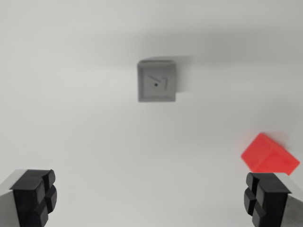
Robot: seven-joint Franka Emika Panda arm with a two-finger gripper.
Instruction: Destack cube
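the wrist view looks straight down at a plain white tabletop (71, 118) from some height, and it is the only view here. the claw (151, 196) is spread wide with nothing between its tips: one black pad (35, 195) sits at the bottom of the wrist view's left, the other at the bottom of its right. the grey cube (157, 81) lies near the top centre, well apart from the claw, its upper face square to the camera and carrying a small raised or printed mark with a dark dot. the red cube (269, 154) lies at the wrist view's right, turned at an angle, just beside the pad on that side, though whether they are near in height cannot be told. the two cubes are well apart and neither rests on the other, so the stack seems already undone; whether anything hides beneath the grey one cannot be told from above. both look like small rigid plastic blocks, probably light and stiff, with smooth flat sides that could slide under a weak pinch. the safest hold is across two opposite vertical faces, pads flat against them and centred, with the claw first rotated to match the red cube's angle. neither looks fragile.
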